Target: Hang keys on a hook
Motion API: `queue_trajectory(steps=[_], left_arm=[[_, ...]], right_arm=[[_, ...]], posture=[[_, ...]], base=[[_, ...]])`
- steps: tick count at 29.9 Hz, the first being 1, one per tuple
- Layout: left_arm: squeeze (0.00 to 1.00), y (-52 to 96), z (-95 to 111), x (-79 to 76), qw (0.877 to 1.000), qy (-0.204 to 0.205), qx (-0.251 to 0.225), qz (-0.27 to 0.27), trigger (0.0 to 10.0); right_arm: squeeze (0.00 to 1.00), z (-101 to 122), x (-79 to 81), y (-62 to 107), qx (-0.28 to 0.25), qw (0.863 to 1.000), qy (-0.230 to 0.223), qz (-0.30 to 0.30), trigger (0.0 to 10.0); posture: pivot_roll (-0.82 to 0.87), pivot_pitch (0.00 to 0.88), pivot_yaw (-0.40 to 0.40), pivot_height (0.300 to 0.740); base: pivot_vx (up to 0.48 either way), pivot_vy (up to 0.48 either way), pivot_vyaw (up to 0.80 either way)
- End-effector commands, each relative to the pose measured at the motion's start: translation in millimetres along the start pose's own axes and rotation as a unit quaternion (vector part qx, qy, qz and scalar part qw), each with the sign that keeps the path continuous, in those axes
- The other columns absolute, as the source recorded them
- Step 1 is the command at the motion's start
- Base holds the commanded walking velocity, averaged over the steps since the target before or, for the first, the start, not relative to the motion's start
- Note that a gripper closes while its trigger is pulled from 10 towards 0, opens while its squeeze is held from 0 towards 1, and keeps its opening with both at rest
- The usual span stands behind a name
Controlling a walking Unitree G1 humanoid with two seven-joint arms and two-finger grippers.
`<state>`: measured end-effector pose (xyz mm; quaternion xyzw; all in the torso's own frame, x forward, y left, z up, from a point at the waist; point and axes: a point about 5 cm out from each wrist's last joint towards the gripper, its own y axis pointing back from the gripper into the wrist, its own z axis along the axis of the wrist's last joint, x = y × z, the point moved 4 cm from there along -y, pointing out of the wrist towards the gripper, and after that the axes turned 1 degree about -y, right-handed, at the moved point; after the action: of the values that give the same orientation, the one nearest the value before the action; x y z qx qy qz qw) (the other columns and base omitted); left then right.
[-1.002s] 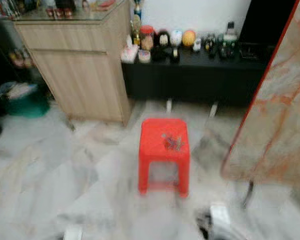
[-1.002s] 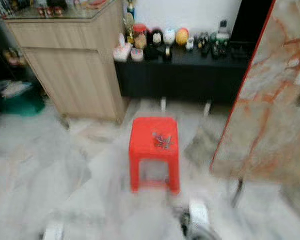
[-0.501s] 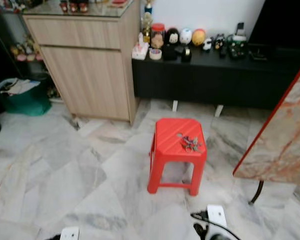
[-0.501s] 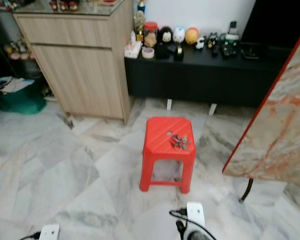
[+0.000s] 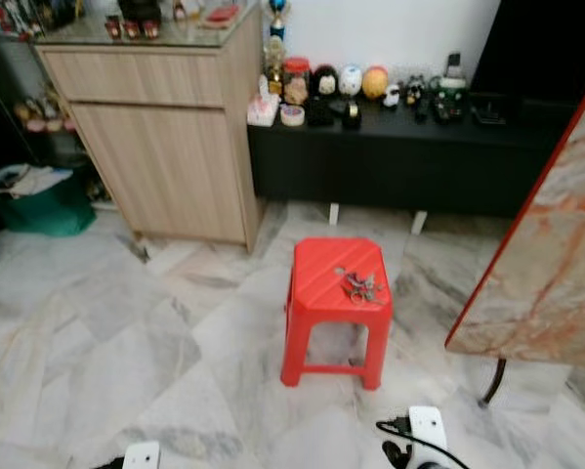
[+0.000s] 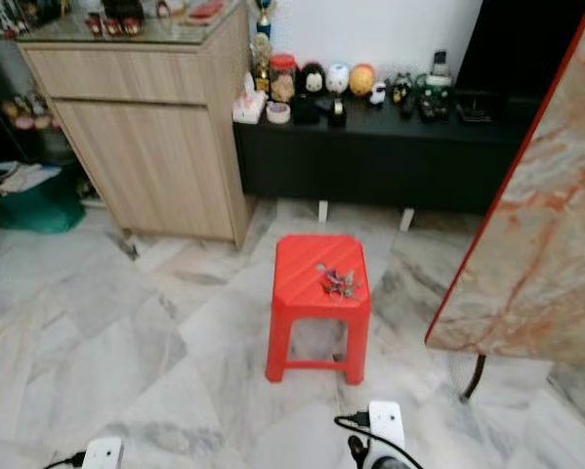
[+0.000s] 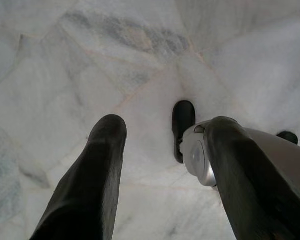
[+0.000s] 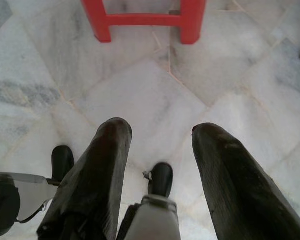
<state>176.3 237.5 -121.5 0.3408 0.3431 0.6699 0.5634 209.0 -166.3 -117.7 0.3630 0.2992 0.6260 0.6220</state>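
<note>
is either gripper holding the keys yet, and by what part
Nothing is held. The left gripper and right gripper are open over bare floor; the keys lie on the red stool.

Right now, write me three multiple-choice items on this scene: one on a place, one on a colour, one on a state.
1. Where does the bunch of metal keys lie?
A. on the marble floor
B. on the stool's seat
C. on the black cabinet

2. What colour is the small plastic stool?
A. red
B. blue
C. green

3. How is the right hand?
A. shut on the keys
B. shut on nothing
C. open, holding nothing

Answers: 1 B, the keys rest on the seat's right part. 2 A, seat and legs are red throughout. 3 C, its two black fingers stand apart over the pale marble floor.
</note>
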Motion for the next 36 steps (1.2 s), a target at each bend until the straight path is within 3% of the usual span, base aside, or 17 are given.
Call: queue_trajectory(steps=[1,6,14,21,32,36], left_arm=[[0.00,0.8,-6.9,1.3,1.000,-0.006,0.014,0.001,10.0],[0.00,0.7,-6.4,0.7,1.000,-0.008,0.013,-0.001,10.0],[0.00,0.7,-6.0,0.9,1.000,-0.010,0.013,-0.001,10.0],[0.00,0.9,-5.8,4.0,1.000,-0.008,0.013,0.002,10.0],[0.00,1.4,-6.5,7.7,1.000,-0.006,0.015,0.004,10.0],[0.00,1.9,-7.4,10.4,1.000,-0.005,0.016,0.006,10.0]], right_arm=[[0.00,2.0,1.9,-0.3,-0.003,1.000,0.008,0.004,10.0],[0.00,1.9,2.0,-0.3,-0.006,1.000,-0.002,0.003,10.0],[0.00,1.9,2.4,-0.4,-0.001,1.000,0.021,0.008,10.0],[0.00,3.2,4.6,-0.4,-0.006,1.000,0.011,0.017,10.0],[0.00,3.9,5.4,-0.6,-0.006,1.000,0.008,0.020,10.0],[0.00,4.7,5.3,-0.6,-0.008,1.000,0.014,0.021,10.0]], posture=[[0.09,0.028,-0.003,0.740],[0.08,0.019,-0.003,0.740],[0.09,0.009,-0.003,0.740],[0.09,0.014,-0.005,0.740],[0.09,0.026,-0.007,0.740],[0.09,0.030,-0.006,0.740]], base=[[0.315,0.000,0.00],[0.312,0.000,0.00],[0.315,0.000,0.00],[0.316,0.000,0.72],[0.315,0.000,0.00],[0.317,0.000,0.63]])
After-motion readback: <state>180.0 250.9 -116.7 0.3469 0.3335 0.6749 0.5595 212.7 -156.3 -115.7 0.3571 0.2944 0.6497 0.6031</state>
